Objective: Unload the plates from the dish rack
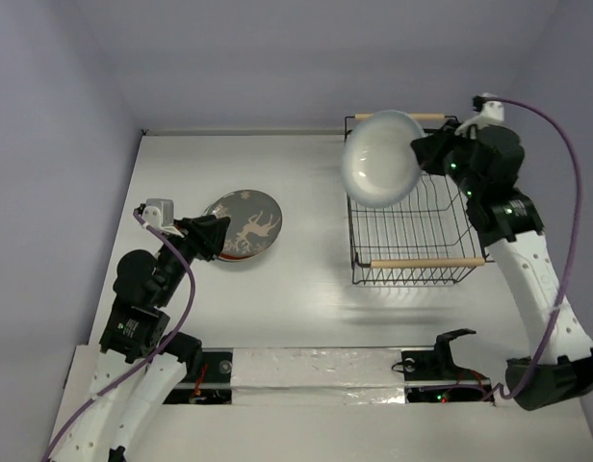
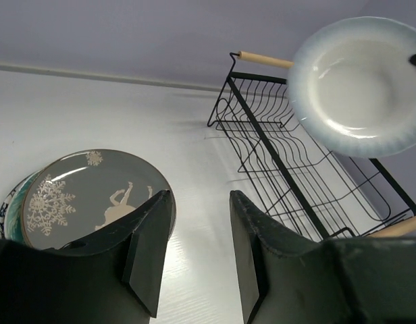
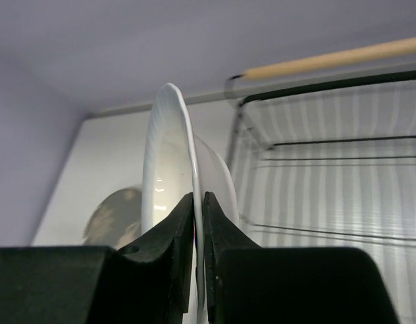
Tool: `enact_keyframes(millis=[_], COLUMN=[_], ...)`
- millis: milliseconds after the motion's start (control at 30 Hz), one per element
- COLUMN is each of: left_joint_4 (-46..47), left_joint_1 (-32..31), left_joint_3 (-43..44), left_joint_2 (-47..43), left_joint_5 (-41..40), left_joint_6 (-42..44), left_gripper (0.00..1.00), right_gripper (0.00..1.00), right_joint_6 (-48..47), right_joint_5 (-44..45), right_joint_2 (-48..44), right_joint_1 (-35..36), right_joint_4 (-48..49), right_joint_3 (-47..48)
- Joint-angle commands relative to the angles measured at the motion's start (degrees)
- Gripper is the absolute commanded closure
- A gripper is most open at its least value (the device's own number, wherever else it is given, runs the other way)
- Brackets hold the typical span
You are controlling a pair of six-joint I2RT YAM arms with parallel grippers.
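The right gripper [image 3: 199,202] pinches a round white plate [image 1: 381,159] above the black wire dish rack [image 1: 417,241]. The left gripper [image 2: 198,202] is open and empty by a round grey plate [image 1: 248,219].

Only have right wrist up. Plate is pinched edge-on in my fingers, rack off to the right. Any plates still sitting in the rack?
Observer: None show in the dish rack from above, though the pale plate you hold covers its far left corner.
Operator: Where's the left arm?
Observer: The left gripper is open, nothing between its fingers, at the left edge of the plate stack on the table. A grey plate with a snowflake and deer is on top.
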Motion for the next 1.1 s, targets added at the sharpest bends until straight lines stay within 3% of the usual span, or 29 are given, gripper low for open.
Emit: enact_keyframes(millis=[0,367,700,1067], left_joint_4=[2.05,2.4,2.4,2.49], left_joint_1=[0.95,0.96,0.96,0.96], left_joint_3=[1.65,1.56,1.47,1.56], left_joint_2=[0.71,2.91,3.61,4.14], left_joint_5=[-0.22,0.57,0.65,1.09], left_joint_6=[0.54,0.54,0.54,0.63], left_gripper=[0.63,0.57,0.51,0.5], right_gripper=[1.0,1.0,1.0,1.0], right_joint_6=[8.54,23.76,35.45,38.97], right_joint_5=[-11.46,-14.46,-12.61,-11.91], right_joint_2=[4.48,26.01,44.55,52.13], right_joint_1=[7.45,21.08,27.43,27.95], right_joint_4=[20.45,46.46,56.59,60.38], right_joint_3=[-2.2,-3.53,0.6,1.04])
